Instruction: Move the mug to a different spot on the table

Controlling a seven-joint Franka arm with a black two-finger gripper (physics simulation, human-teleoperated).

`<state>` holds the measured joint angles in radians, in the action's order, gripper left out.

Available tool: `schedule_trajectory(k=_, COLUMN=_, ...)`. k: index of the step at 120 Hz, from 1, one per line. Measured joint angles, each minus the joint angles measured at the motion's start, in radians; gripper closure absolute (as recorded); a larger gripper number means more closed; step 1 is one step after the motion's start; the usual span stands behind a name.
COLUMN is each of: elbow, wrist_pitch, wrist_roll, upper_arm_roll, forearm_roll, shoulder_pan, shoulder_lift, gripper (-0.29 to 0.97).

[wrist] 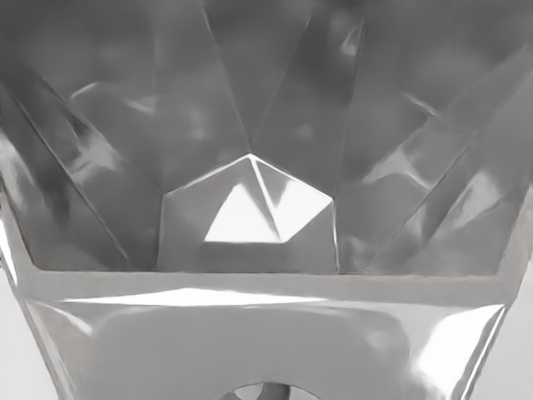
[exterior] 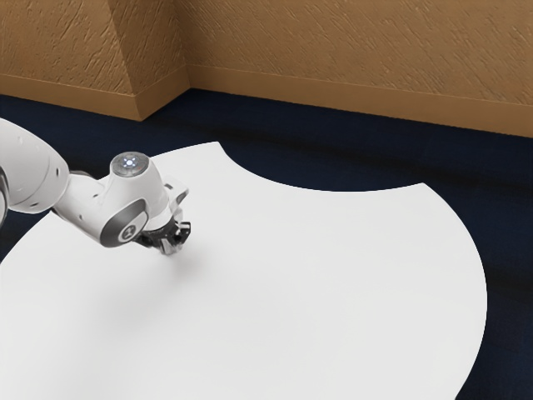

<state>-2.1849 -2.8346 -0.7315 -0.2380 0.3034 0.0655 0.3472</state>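
Toward nine o'clock on the white table (exterior: pixel 333 275), the gripper (exterior: pixel 171 239) sits low, the shiny faceted mug (wrist: pixel 250 208) directly beneath it; its grip I cannot tell. Likely the grasp step; next needs a secure lift

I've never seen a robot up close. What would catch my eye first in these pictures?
First, the big white table with its curved edges, bright against the dark blue floor. Then the white arm, stooping low over the table near the exterior view's left. In the wrist view, what is most likely the mug looms very close, shiny, grey and faceted.
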Motion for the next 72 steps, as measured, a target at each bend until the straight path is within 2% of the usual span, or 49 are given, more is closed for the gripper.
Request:
schedule_trajectory(k=40, elbow=-0.004, wrist_pitch=-0.012, wrist_roll=-0.003, upper_arm_roll=0.000, forearm_roll=0.011, shoulder_pan=0.011, shoulder_lift=-0.034, gripper=0.65)
schedule_trajectory(k=72, elbow=-0.011, wrist_pitch=-0.015, wrist_roll=-0.005, upper_arm_roll=0.000, forearm_roll=0.015, shoulder_pan=0.128, shoulder_lift=-0.061, gripper=0.67)
